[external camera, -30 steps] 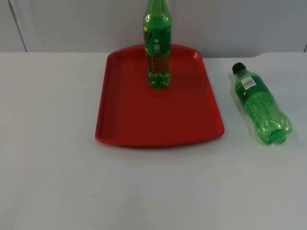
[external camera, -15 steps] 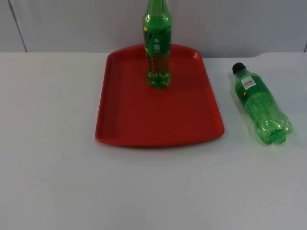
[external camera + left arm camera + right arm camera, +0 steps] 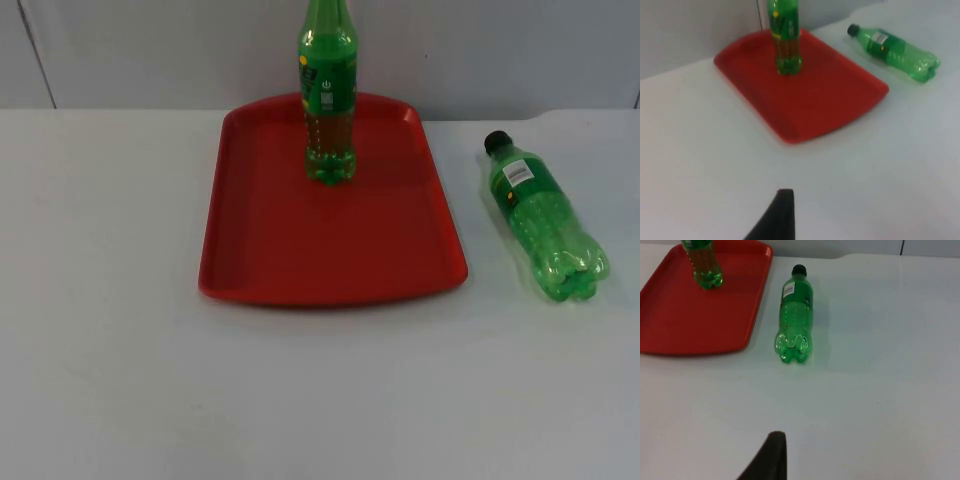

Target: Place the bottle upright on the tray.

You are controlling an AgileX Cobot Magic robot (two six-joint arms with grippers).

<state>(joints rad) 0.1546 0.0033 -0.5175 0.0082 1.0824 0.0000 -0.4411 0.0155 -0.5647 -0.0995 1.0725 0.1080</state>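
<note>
White table (image 3: pixel 100 380): bottle (image 3: pixel 545 215) beside tray (image 3: pixel 300 260).

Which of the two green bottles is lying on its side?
The bottle on the table, right of the red tray, lies on its side. The other bottle stands upright on the tray.

Left gripper: one black tapered fingertip (image 3: pixel 780 215) in the left wrist view, pointing up over bare white surface, touching nothing, carrying nothing. Right gripper: one black tapered fingertip (image 3: pixel 771 456) in the right wrist view, same pose, held above the white surface, touching nothing, carrying nothing. Only one finger of each can be made out, so the finger spacing can't be judged. Both wrists look tilted forward and down.
</note>
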